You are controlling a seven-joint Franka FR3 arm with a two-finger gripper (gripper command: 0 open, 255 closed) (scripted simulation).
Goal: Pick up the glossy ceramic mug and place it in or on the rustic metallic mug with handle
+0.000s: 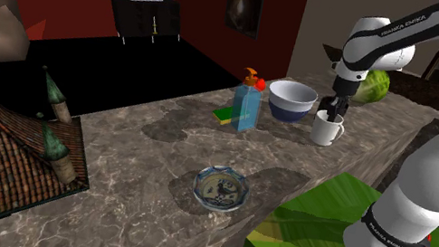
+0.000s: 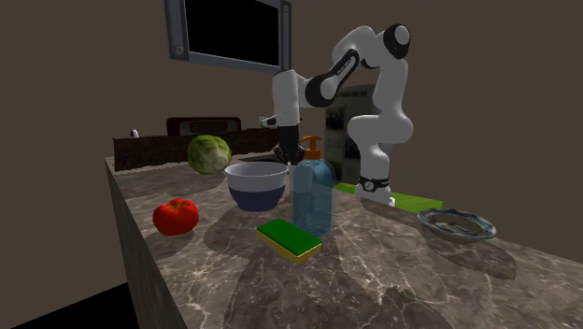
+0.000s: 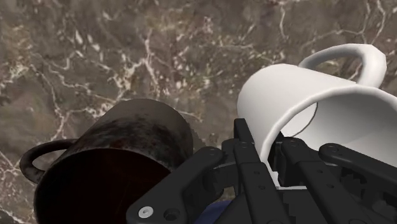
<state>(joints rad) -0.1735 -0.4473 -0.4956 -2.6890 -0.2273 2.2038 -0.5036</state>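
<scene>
Over marble counter [image 1: 158, 149], shoulder view's right of bowl [image 1: 291, 101]: holding white mug [image 3: 331, 121] by rim in clamped gripper [image 3: 270, 151]. Just beside dark rusty mug [image 3: 127, 153].

Marbled counter [image 1: 139, 155], rusty mug [image 3: 121, 143], bowl [image 1: 291, 101], bottle [image 1: 247, 106], sponge [image 2: 289, 239], tomato [image 2: 176, 216], cabbage [image 2: 208, 153], dish [image 1: 219, 188]

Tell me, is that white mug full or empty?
Empty, as far as shows: the white mug shows a bare inner wall, no liquid.
</scene>
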